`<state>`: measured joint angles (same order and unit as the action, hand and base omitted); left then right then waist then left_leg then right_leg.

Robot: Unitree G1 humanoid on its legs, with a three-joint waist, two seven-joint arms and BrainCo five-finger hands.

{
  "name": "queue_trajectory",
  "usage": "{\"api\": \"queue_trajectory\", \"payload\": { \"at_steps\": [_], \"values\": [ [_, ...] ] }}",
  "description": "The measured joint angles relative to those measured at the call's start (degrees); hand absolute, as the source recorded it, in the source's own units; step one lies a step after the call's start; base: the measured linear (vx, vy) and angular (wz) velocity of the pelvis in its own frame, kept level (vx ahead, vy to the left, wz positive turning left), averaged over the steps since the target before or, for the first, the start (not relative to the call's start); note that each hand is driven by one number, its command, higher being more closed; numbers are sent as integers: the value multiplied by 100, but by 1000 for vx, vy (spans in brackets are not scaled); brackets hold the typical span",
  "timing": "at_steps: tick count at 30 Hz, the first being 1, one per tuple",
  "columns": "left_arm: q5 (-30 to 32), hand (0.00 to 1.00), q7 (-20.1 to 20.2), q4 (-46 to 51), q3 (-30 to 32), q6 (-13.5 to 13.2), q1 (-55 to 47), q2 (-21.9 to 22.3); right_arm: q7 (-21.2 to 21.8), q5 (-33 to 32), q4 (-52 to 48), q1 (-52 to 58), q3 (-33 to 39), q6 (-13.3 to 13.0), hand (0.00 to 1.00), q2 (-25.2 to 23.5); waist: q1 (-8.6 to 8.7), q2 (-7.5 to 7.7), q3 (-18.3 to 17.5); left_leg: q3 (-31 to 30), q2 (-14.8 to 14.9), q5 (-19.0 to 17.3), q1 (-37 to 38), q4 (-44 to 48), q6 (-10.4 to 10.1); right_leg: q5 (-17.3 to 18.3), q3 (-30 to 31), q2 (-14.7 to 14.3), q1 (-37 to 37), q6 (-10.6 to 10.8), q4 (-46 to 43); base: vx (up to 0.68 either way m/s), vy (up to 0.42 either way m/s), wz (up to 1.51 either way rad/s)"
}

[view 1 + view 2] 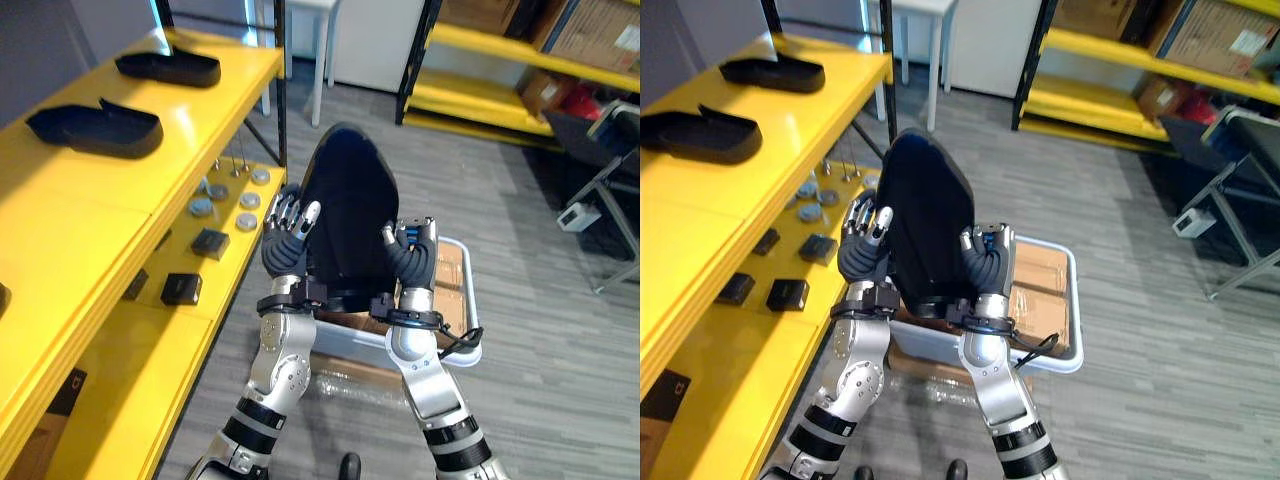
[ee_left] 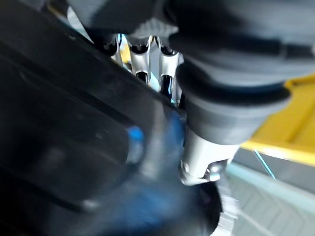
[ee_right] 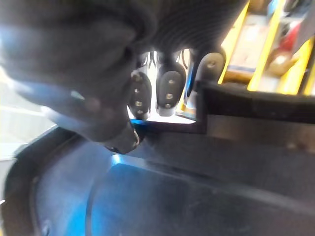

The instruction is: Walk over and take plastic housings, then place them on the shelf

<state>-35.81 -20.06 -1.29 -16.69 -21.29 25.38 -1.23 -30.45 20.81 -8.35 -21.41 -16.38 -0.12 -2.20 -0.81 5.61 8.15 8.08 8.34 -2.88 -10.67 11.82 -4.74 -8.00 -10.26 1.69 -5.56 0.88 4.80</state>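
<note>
**Black plastic housing (image 1: 348,200) held up between both robot hands**

We see the black plastic housing standing upright in front of the robot, clear of the floor, its rounded end pointing up. The left robot hand (image 1: 285,245) is closing on its left edge. The right robot hand (image 1: 415,258) grips the right edge. In the right wrist view its fingers (image 3: 170,91) hook over the housing's wall.

To the robot's left runs the yellow shelf (image 1: 120,195). On its top level lie three more housings: the nearer housing (image 1: 95,128) and the farther housing (image 1: 168,67), well apart from each other, and one barely in view at the left edge. On the lower level we make out small black boxes (image 1: 182,288) and a cluster of grey discs (image 1: 225,205).

Behind the held housing a white bin (image 1: 470,310) sits on the floor with cardboard (image 1: 450,275) inside.
</note>
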Motion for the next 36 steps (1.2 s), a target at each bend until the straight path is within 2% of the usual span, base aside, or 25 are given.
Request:
{"api": "queue_trajectory", "payload": {
  "at_steps": [5, 15, 16, 18, 21, 24, 26, 27, 30, 34, 36],
  "values": [
    [252, 100, -40, -118, 10, -1, -269, 2, 245, -254, -199, 281, -183, -65, 100, -4, 6, -5, -332, 13, -80, 173, 369, -437, 5, 46, -21, 47, 176, 25, 0, 39, -2, 2],
    [1007, 100, 19, -477, -3, 17, -722, -58, 553, -252, -198, 450, -274, -64, 100, -2, 6, -23, -685, -12, -283, 505, 806, -1102, 87, 126, -108, 187, 346, 122, 1, -14, 26, 5],
    [1062, 100, 30, -478, -3, 17, -789, -86, 605, -252, -198, 500, -288, -65, 0, -2, 3, -27, -741, -12, -298, 532, 839, -1165, 91, 127, -110, 198, 351, 124, 1, -12, 31, 2],
    [1192, 100, 32, -476, -2, 34, -912, -121, 690, -254, -198, 595, -309, -65, 0, -2, 1, -40, -809, -12, -320, 557, 885, -1225, 101, 138, -111, 217, 372, 139, 0, -17, 34, 1],
    [1689, 100, 39, -438, 78, 308, -1305, -179, 845, -414, -200, 628, -355, -217, 0, 1, 13, -91, -858, -12, -352, 581, 991, -1312, 116, 148, -114, 242, 443, 152, -1, -9, 33, 1],
    [2658, 100, -29, -179, 455, 601, -1969, -159, 1186, -645, -235, 951, -516, -494, 0, 6, 13, -107, -877, -106, -372, 564, 1077, -1360, 86, 224, -201, 251, 556, 156, -1, 7, 20, 15],
    [3157, 100, -127, -9, 645, 706, -2163, -137, 1307, -768, -258, 1142, -585, -598, 0, 3, 11, -113, -876, -213, -381, 566, 1058, -1366, 87, 263, -312, 260, 592, 172, -2, 10, 1, 30],
    [3608, 100, -272, 119, 976, 820, -2333, -81, 1371, -906, -375, 1318, -581, -716, 0, 33, -4, -124, -871, -313, -389, 571, 1060, -1372, 88, 300, -414, 265, 649, 186, -2, 23, -9, 42],
    [4433, 100, -933, 422, 2117, 1135, -2781, 24, 1453, -1087, -852, 1795, -333, -1020, 0, 26, -5, -166, -870, -527, -403, 566, 1084, -1378, 80, 365, -627, 270, 783, 146, -5, 46, -12, 37],
    [4920, 100, -1512, 749, 2991, 1343, -3025, 33, 1528, -1272, -881, 2211, -127, -1065, 0, 98, -55, -178, -869, -778, -419, 550, 1040, -1340, 60, 456, -850, 285, 901, 171, -7, 44, -19, 37],
    [4963, 100, -1719, 1002, 3223, 1376, -3038, 51, 1581, -1380, -874, 2364, -52, -1065, 0, 171, -123, -182, -866, -941, -448, 511, 889, -1193, 31, 495, -1049, 307, 934, 183, -10, 45, -12, 51]
  ]
}}
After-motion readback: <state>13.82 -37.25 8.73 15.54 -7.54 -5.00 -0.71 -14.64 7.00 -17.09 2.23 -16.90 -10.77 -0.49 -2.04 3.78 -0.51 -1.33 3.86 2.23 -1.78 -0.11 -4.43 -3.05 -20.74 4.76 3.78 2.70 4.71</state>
